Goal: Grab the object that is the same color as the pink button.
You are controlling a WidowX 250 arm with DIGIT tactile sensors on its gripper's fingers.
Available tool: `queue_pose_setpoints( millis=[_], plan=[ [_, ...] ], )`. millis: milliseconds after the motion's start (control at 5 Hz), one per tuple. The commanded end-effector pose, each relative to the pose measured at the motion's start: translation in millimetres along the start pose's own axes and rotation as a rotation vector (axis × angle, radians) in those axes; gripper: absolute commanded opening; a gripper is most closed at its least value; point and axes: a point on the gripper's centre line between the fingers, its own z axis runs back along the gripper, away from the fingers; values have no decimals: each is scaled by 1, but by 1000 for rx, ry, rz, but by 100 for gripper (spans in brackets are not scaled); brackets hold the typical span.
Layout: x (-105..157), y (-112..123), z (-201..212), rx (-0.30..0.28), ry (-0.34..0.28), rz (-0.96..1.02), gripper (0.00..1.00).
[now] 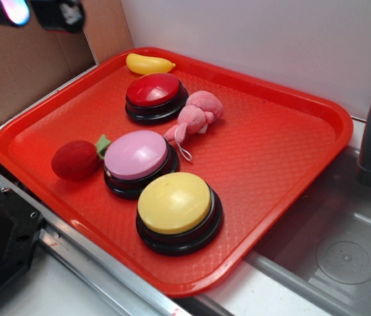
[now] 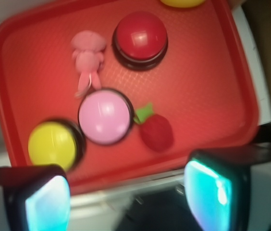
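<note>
The gripper (image 2: 128, 197) is seen wide open above the tray (image 1: 277, 151), nothing held between its fingers (image 2: 46, 202). The pink plush toy (image 1: 195, 120) is located at 1 o'clock from the pink button (image 1: 136, 156), just beside the red button (image 1: 154, 92).

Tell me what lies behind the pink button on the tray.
Behind the pink button lies the pink plush toy, its white loop string reaching toward the button. Farther back sits the red button. The tray surface directly under the button is hidden.
</note>
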Motion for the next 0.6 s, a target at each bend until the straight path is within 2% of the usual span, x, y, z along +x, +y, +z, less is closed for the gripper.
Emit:
queue_pose_setpoints(
  millis=[0,200,400],
  plan=[
    [42,-22,-59,1,-98,192,100],
    [64,-39,-103,-30,-88,144,100],
    [74,-43,-131,-15,-103,166,100]
  ],
)
